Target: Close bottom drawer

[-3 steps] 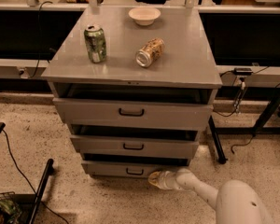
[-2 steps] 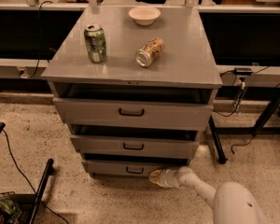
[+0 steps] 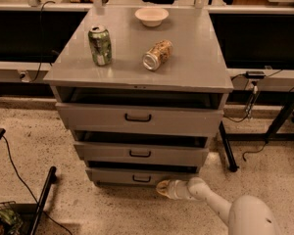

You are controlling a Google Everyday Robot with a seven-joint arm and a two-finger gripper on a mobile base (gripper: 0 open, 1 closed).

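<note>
The bottom drawer (image 3: 117, 176) is the lowest and narrowest grey front of the cabinet, with a small dark centred handle (image 3: 141, 178). It stands slightly pulled out, with a dark gap above it. My gripper (image 3: 161, 188) is low by the floor at the end of the white arm (image 3: 210, 199). Its tip is against the lower right part of the bottom drawer's front, just right of and below the handle.
The middle drawer (image 3: 139, 153) and the top drawer (image 3: 137, 117) also stand partly out. On the cabinet top are a green can (image 3: 100, 45), a can lying on its side (image 3: 157, 55) and a white bowl (image 3: 151, 16). Black cables and a table leg (image 3: 227, 148) are at the right.
The gripper has stayed in about the same place at the bottom drawer's front. The drawers show no clear movement.
</note>
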